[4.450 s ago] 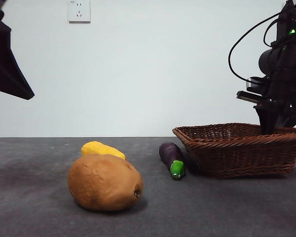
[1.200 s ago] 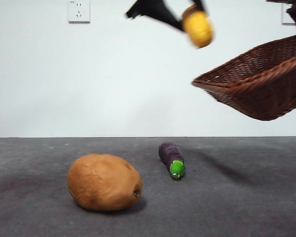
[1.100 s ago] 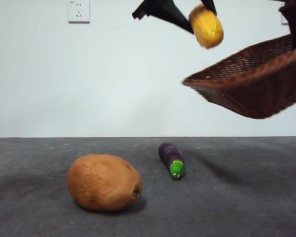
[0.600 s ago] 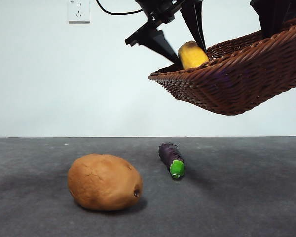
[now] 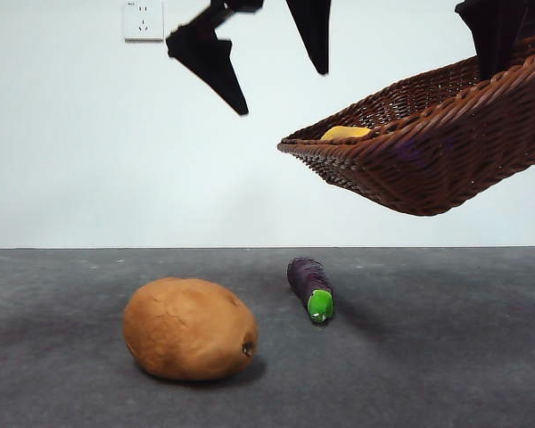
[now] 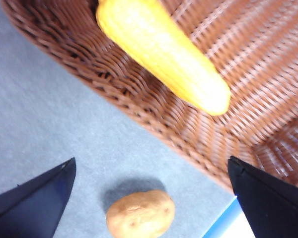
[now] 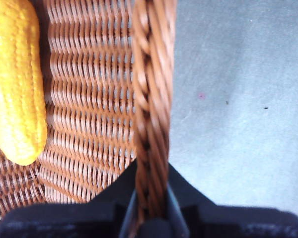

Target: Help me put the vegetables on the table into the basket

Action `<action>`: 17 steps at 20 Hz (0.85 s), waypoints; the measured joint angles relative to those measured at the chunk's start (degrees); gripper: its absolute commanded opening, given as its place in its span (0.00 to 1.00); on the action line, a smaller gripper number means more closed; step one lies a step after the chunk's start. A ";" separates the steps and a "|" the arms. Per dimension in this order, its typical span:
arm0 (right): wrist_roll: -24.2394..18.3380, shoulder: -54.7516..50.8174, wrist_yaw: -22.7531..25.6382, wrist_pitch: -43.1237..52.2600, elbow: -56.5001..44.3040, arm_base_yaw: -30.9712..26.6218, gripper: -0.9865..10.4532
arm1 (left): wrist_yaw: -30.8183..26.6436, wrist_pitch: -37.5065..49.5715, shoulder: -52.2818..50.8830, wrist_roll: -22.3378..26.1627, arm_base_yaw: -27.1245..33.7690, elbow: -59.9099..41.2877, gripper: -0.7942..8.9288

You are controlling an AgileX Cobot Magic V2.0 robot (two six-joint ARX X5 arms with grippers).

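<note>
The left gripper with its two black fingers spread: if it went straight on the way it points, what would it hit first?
Probably the basket wall beside the yellow vegetable, though depth is unclear; the left gripper is open.

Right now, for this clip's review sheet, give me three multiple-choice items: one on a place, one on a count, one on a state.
1. Where is the yellow vegetable?
A. On the table
B. Inside the basket
C. In the left gripper

2. How many vegetables lie on the table?
A. One
B. Two
C. Three

3. How is the basket held?
A. Flat on the table
B. Raised and tilted, the right gripper shut on its rim
C. Upside down

Answers:
1 B: both wrist views show it lying on the weave, and the left gripper hangs open and empty above it.
2 B: only the potato and the eggplant rest there.
3 B: the front view shows it off the table and slanted; the right gripper clamps the braided rim.
</note>
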 measured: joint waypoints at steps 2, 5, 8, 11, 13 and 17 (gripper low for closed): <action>-0.02 0.00 2.19 -0.04 0.00 0.00 0.07 | 0.00 0.00 -2.36 1.36 0.00 -0.24 0.69; -0.02 0.00 2.99 -0.17 -0.15 -0.39 0.07 | 0.02 0.35 -9.16 4.31 -0.02 -2.40 0.69; -0.09 0.00 3.02 0.00 -0.31 -1.07 0.07 | 0.02 0.37 -19.08 9.40 -0.04 -11.23 0.69; -0.72 0.00 3.02 0.22 -0.35 -1.86 0.07 | 0.02 0.22 -28.48 17.64 -0.04 -25.51 0.69; -1.18 0.00 3.06 0.37 -0.35 -2.10 0.07 | 0.00 -0.04 -31.98 23.74 0.04 -34.25 0.69; -1.62 0.00 3.02 2.21 -0.37 -2.08 0.07 | -0.09 5.51 -30.82 30.21 0.26 -45.88 0.69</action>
